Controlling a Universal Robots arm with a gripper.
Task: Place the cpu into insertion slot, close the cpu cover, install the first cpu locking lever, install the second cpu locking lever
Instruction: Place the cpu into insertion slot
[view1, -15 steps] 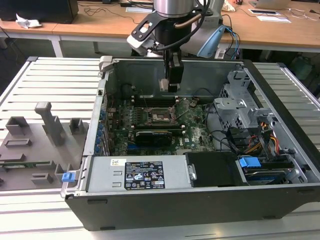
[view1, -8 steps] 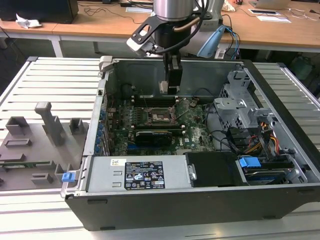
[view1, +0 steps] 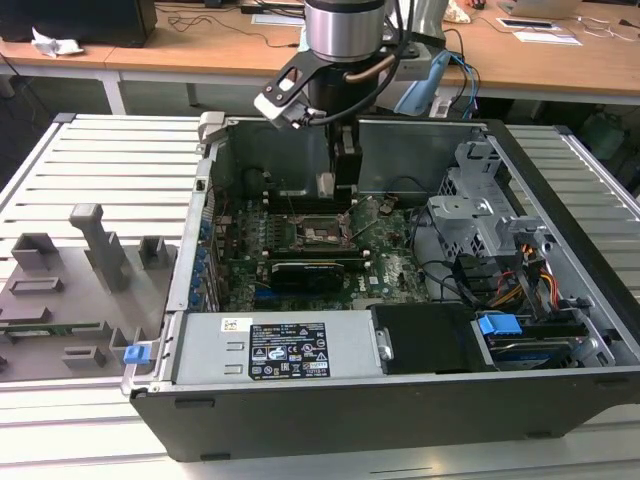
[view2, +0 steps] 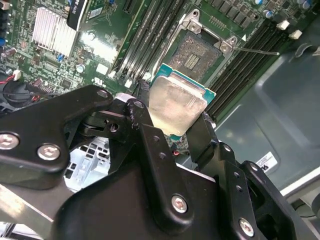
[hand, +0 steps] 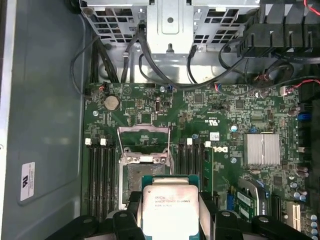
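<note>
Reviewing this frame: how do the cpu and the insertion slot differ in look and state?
The cpu has a pale silver-grey metal top; the insertion slot is dark with a silvery border. The cpu is gripped in the hand, above the board; the insertion slot lies fixed on the motherboard, empty. Both are square and close in footprint.

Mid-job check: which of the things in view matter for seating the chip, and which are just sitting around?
In the job:
gripper, shut on the chip
socket
socket cover, open

Just there:
memory slots
coin battery
finned heatsink
cables
power supply
</note>
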